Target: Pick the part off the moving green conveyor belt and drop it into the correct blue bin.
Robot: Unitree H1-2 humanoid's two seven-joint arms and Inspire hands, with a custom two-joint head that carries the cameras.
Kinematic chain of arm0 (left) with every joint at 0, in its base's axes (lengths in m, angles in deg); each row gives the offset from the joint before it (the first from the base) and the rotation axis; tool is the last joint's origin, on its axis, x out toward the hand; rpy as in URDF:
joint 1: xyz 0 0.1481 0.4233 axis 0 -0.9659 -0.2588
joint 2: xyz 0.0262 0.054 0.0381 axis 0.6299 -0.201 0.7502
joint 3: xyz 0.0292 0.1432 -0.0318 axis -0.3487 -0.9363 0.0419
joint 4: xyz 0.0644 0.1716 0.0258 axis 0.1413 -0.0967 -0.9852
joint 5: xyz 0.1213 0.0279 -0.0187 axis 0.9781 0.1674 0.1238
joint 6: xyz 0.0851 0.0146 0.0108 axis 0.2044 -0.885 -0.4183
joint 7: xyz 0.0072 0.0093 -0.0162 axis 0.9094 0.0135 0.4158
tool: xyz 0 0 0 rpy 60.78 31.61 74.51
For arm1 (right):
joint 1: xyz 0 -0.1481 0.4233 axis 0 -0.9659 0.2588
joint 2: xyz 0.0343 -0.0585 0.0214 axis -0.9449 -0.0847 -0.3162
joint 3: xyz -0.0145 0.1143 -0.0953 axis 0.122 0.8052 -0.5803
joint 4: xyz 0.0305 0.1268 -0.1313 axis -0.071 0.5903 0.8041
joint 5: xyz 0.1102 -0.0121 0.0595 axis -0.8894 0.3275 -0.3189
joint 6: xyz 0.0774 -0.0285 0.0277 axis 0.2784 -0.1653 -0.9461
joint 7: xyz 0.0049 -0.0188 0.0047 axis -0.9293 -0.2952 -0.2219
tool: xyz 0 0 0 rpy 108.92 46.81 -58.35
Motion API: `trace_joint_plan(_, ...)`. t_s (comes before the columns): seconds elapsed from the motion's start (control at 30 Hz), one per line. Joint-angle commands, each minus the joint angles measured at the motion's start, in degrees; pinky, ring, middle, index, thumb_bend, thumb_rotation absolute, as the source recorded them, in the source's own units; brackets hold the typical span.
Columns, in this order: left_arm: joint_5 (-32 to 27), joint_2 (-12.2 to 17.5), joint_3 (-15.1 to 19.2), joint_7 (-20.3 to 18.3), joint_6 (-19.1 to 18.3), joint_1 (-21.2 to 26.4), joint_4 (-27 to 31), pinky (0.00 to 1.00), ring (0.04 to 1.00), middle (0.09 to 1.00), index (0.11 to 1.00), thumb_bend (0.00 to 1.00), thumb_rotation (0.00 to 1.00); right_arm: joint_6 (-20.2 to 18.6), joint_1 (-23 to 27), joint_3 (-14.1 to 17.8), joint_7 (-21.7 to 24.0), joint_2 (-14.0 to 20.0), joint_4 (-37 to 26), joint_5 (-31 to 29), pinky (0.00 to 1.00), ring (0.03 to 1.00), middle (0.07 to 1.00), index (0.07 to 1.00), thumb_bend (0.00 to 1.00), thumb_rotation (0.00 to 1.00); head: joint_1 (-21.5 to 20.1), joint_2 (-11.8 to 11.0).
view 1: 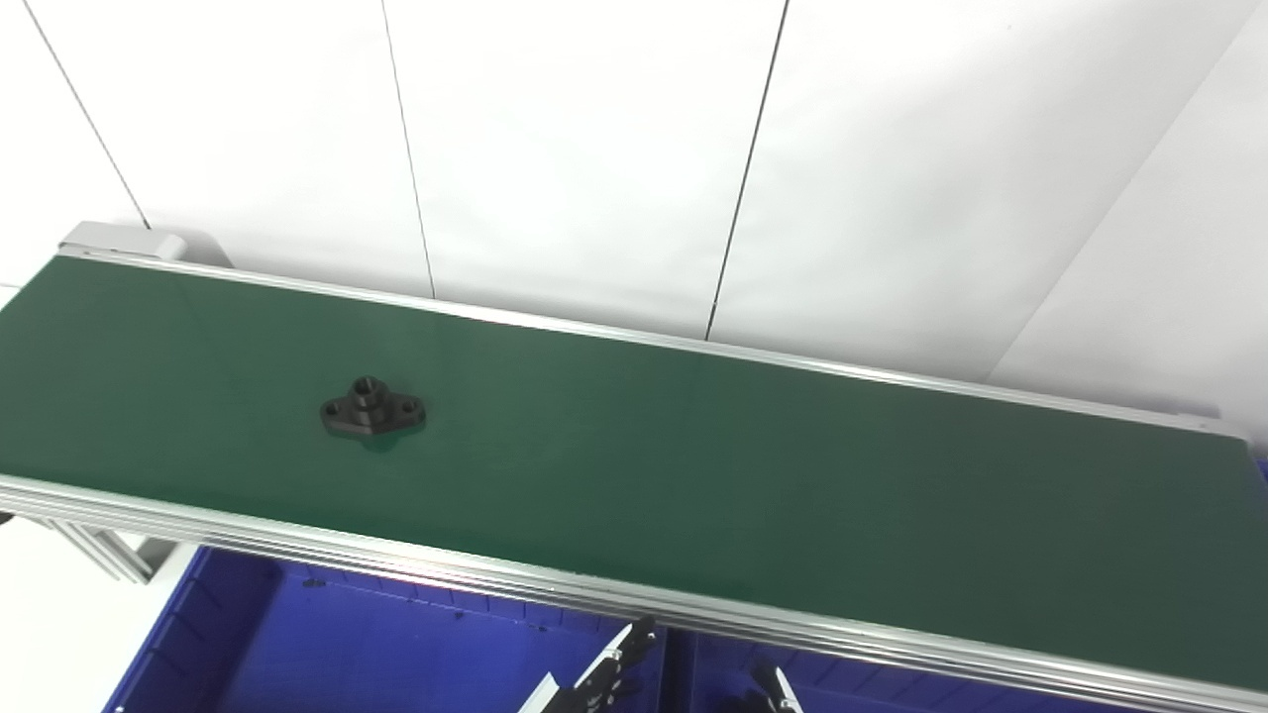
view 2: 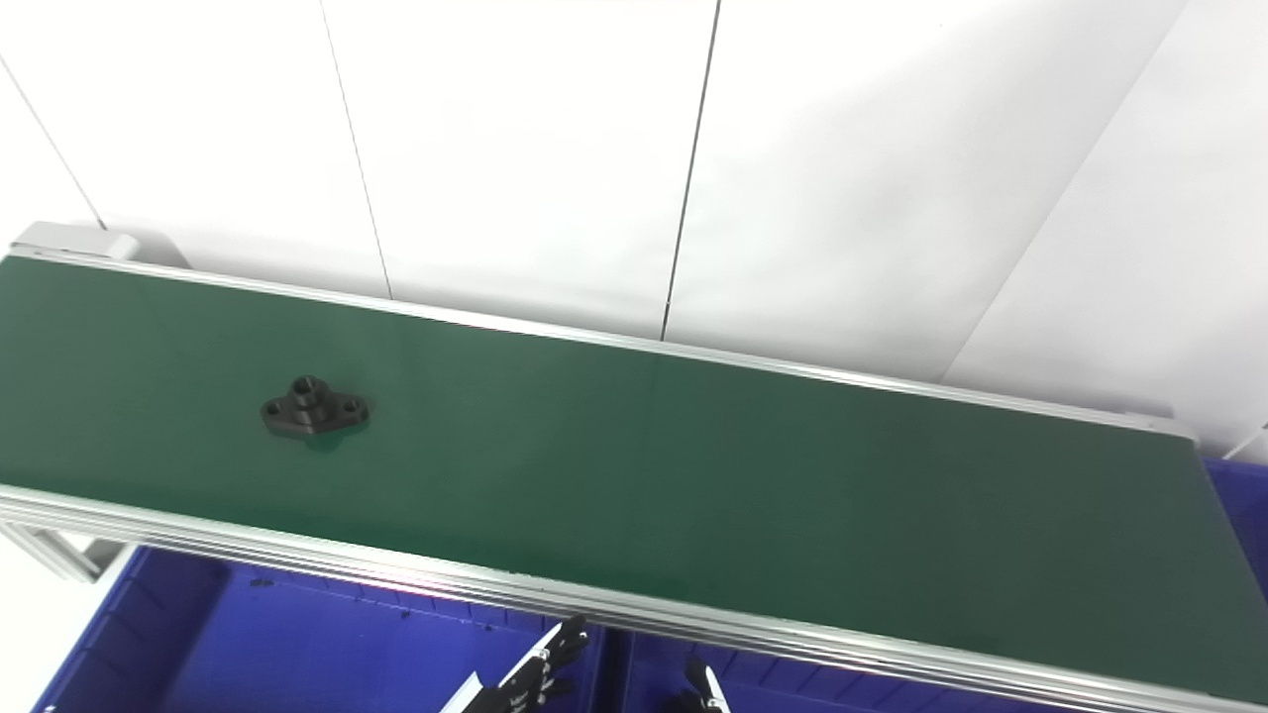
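Observation:
A black flanged part (view 1: pixel 372 406) with a raised round hub and two bolt holes lies flat on the left half of the green conveyor belt (view 1: pixel 743 475). Two blue bins sit below the belt's near rail, one on the left (view 1: pixel 347 644) and one on the right (view 1: pixel 892 683). Only the fingertips of my left hand (view 1: pixel 604 673) show at the bottom edge; they are spread over the bins and hold nothing. A sliver of my right hand (view 1: pixel 775 691) shows beside it, too little to read. Both hands are far from the part.
The aluminium rail (view 1: pixel 495 574) runs along the belt's near edge, between the hands and the part. A white panelled wall (view 1: pixel 594 149) stands behind the belt. A corner of another blue bin (view 2: pixel 1243 495) shows past the belt's right end.

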Motion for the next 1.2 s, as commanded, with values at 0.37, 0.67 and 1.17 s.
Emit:
trace_joint_plan(0.37, 0.91, 0.25, -1.99, 2.86, 2.22, 0.91, 0.81, 0.87, 0.959, 0.959, 0.968, 0.94, 0.86, 3.08, 0.29, -0.63, -1.15, 0.76, -0.55, -0.61, 0.90, 0.933, 0.973, 0.997, 0.92, 0.99, 0.35, 0.46)
trace_joint_plan(0.67, 0.55, 0.35, -2.31, 2.89, 2.21, 1.52, 0.76, 0.87, 0.963, 0.964, 0.971, 0.95, 0.86, 3.08, 0.73, -0.62, -2.19, 1.00, -0.20, 0.59, 0.88, 0.912, 0.958, 0.966, 0.93, 0.98, 0.09, 0.46)
trace_joint_plan(1.17, 2.01, 0.49, -3.66, 4.12, 2.22, 3.21, -0.63, 0.90, 0.977, 0.976, 0.980, 0.95, 0.88, 3.08, 3.85, -7.45, -14.77, 8.27, -14.88, 10.00, 0.79, 0.876, 0.900, 0.866, 0.84, 0.84, -1.24, 0.54)
